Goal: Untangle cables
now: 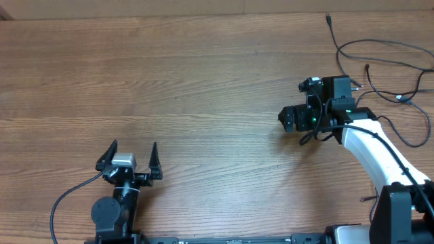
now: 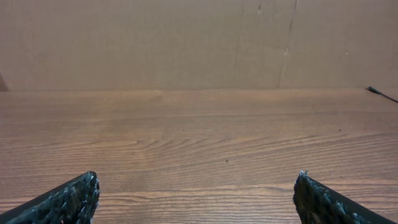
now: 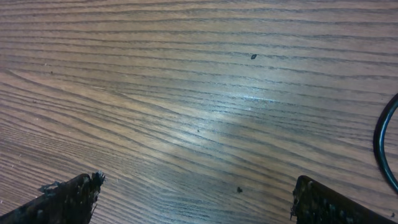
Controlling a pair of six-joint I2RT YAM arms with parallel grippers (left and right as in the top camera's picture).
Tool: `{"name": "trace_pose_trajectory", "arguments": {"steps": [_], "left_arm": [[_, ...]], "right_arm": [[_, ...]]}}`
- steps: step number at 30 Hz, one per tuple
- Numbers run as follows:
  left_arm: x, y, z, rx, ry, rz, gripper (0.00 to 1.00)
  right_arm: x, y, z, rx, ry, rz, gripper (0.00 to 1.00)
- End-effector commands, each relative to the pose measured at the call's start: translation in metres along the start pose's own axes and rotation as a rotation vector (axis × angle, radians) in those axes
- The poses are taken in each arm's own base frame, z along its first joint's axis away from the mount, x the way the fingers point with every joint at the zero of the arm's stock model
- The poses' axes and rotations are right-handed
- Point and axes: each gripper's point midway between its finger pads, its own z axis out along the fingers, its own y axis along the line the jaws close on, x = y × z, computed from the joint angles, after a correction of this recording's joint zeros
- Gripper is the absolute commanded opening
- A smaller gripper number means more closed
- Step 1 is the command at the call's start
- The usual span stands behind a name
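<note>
Your left gripper (image 1: 134, 146) and right gripper (image 1: 288, 119) are both wide open, holding nothing. The cables (image 1: 405, 99) lie by the table's (image 1: 203, 81) far right corner. Turn the right one there and pinch one loose end.

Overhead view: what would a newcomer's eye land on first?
The thin black cables, sprawled in loose loops at the far right corner of the wooden table, close to the right gripper. Then the left gripper, near the front edge on the left, its jaws spread wide and holding nothing.
</note>
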Motion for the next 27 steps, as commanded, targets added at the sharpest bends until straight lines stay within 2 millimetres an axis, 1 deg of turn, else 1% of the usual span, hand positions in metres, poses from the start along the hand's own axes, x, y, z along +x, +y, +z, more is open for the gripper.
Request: {"name": "trace_pose_trajectory", "arguments": {"steps": [1,19,27], "left_arm": [[0.0,0.0,0.0,-0.001,-0.004,-0.008,0.99],[0.0,0.0,0.0,-0.001,-0.004,-0.008,1.0],[0.0,0.0,0.0,-0.001,-0.004,-0.008,1.0]], "right_arm": [[-0.009,0.001,-0.002,0.003,-0.02,-0.01,1.0],[-0.008,0.001,-0.001,0.002,-0.017,-0.01,1.0],[-0.018,0.003,-0.005,0.001,-0.06,-0.021,1.0]]}}
